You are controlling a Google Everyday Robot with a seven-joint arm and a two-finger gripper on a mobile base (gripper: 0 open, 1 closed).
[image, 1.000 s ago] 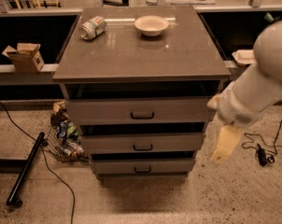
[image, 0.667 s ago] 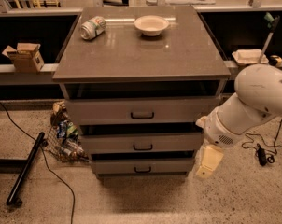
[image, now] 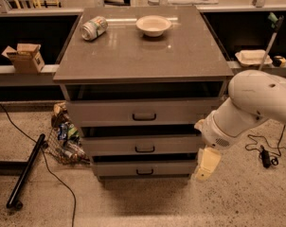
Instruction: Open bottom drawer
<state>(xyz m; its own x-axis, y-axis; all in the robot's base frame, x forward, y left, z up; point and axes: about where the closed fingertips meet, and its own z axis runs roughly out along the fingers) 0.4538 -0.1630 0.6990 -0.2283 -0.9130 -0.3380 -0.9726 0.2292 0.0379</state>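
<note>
Bottom drawer [image: 144,167]: lowest of three grey fronts in the cabinet, just above the floor; black loop handle [image: 144,172] at centre; appears closed. Pincer [image: 207,164]: cream, pointing down, just beside the drawer's right end and level with it, well apart from the handle; wide or narrow, cannot tell. Arm [image: 252,105]: white, bulky, entering from the right edge, angled down and leftward toward the cabinet's lower right corner. Surface [image: 133,56]: carrying a tipped can [image: 93,28] and a bowl [image: 153,25] near the back.

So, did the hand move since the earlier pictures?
Yes. The hand went down and left: from beside the right end of the middle drawer to beside the right end of the bottom drawer.
</note>
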